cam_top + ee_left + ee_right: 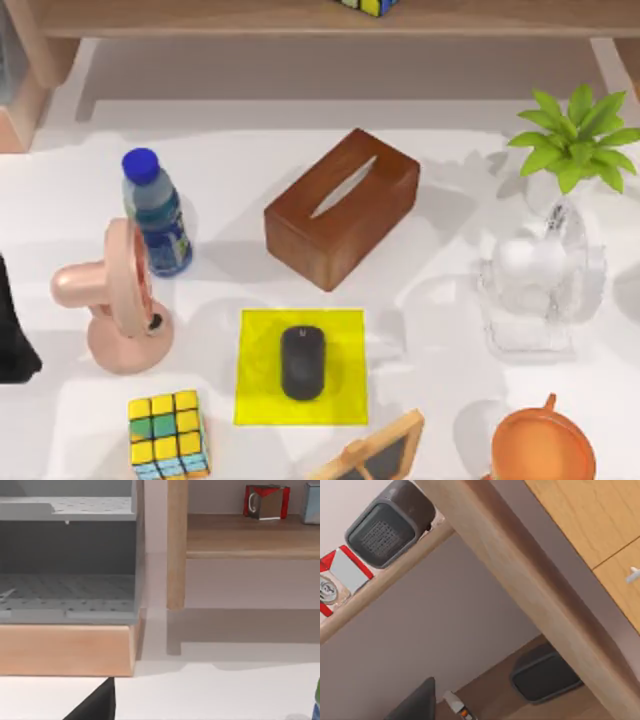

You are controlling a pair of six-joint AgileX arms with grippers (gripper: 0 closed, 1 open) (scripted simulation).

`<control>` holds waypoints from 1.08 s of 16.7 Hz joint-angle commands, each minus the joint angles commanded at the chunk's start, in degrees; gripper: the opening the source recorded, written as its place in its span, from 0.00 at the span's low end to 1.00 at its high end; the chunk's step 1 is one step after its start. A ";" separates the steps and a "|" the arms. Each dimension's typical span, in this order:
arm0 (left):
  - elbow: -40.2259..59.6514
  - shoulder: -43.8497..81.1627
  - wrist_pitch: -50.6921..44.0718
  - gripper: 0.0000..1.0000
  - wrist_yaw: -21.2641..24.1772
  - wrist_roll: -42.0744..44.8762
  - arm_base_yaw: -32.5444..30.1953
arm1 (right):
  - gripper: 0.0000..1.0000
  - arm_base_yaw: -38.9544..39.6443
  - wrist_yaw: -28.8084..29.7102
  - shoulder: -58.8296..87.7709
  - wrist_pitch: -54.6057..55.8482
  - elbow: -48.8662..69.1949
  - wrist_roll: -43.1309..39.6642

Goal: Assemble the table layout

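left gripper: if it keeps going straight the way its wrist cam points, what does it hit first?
Probably the shelf unit: the left gripper faces its wooden base with the grey perforated compartment above, across a stretch of bare table. Nothing stands between, though depth is unclear. The wooden post lies off to the side.

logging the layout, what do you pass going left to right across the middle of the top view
pink fan → bottle → tissue box → clear glass holder, all on the white table
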 joint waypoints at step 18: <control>0.00 0.00 0.00 1.00 0.00 0.00 0.00 | 1.00 11.39 12.35 -64.96 -32.13 -36.59 -41.47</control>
